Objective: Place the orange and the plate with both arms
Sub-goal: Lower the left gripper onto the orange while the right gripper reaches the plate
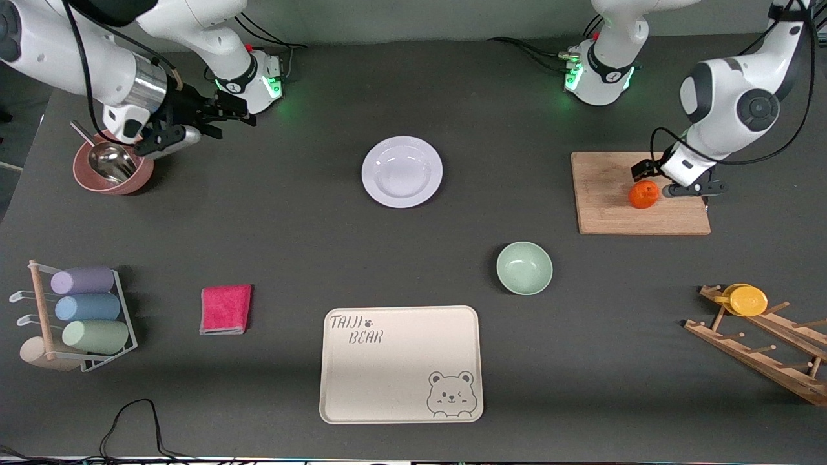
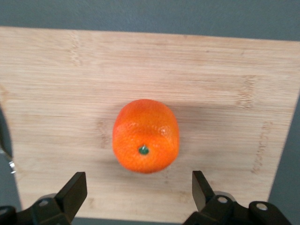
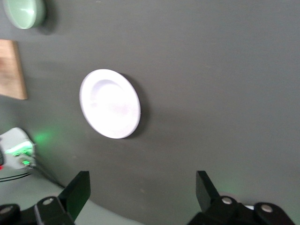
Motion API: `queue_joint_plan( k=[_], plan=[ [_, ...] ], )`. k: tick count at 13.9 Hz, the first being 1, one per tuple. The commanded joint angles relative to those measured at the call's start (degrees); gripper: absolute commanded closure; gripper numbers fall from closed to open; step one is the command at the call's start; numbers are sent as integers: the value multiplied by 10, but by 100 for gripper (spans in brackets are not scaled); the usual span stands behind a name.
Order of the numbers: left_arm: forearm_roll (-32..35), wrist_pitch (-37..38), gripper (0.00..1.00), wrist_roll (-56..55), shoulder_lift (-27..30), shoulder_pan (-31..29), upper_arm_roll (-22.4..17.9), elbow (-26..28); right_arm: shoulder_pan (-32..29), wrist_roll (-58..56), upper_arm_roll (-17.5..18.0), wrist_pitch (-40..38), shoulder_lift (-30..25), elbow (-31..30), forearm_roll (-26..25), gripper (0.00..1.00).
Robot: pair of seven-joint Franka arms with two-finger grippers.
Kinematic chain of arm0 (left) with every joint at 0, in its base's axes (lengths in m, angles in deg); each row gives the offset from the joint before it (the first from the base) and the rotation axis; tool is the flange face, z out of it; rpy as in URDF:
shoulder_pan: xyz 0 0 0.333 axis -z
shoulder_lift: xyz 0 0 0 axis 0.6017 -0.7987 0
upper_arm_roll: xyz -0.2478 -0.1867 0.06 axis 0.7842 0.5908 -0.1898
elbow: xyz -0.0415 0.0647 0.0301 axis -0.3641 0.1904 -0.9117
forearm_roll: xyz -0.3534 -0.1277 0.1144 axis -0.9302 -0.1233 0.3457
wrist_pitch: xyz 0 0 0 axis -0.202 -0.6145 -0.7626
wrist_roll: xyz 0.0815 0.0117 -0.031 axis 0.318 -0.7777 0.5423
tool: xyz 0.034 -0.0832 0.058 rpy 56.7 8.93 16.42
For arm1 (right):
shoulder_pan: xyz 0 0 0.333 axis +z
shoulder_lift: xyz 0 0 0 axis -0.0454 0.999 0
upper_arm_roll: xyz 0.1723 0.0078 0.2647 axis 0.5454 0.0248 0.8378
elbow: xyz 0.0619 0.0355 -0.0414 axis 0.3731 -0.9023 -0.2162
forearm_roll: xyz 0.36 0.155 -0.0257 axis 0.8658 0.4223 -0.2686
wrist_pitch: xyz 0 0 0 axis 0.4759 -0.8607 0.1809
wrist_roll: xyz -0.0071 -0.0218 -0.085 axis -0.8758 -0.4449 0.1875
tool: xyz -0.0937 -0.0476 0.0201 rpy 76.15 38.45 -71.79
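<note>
step: orange pickup approached | left pincer (image 2: 136, 192) held wide beside orange (image 1: 643, 194) on cutting board (image 1: 607, 194) | right pincer (image 3: 140, 194) wide, high over table, plate (image 1: 402, 171) ungrasped | next: orange to be straddled, pincer closed

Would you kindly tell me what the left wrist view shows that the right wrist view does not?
Only the left wrist view shows the orange, lying on the wooden cutting board between the open left gripper fingers. Only the right wrist view shows the plate, the green bowl and the open right gripper. Both share the cutting board and the dark table.
</note>
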State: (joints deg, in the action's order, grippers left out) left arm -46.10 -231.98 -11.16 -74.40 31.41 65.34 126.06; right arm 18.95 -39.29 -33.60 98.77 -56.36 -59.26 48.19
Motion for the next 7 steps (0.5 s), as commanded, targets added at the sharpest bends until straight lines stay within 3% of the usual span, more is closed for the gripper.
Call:
queue_joint_plan(
  k=[1,5,6,7],
  plan=[
    [-5,-36,0,11,-41,-5,3,0,3,-80,-14,80,-18,-97,94,0],
    [-6,-39,0,10,-47,-4,4,-1,3,-243,-16,154,14,-187,245,0],
    [-6,-40,6,10,-48,-4,4,-1,3,-299,-19,161,33,-200,296,0],
    [-5,-46,98,14,-46,-3,4,-1,3,-356,-27,163,56,-215,352,0]
  ],
)
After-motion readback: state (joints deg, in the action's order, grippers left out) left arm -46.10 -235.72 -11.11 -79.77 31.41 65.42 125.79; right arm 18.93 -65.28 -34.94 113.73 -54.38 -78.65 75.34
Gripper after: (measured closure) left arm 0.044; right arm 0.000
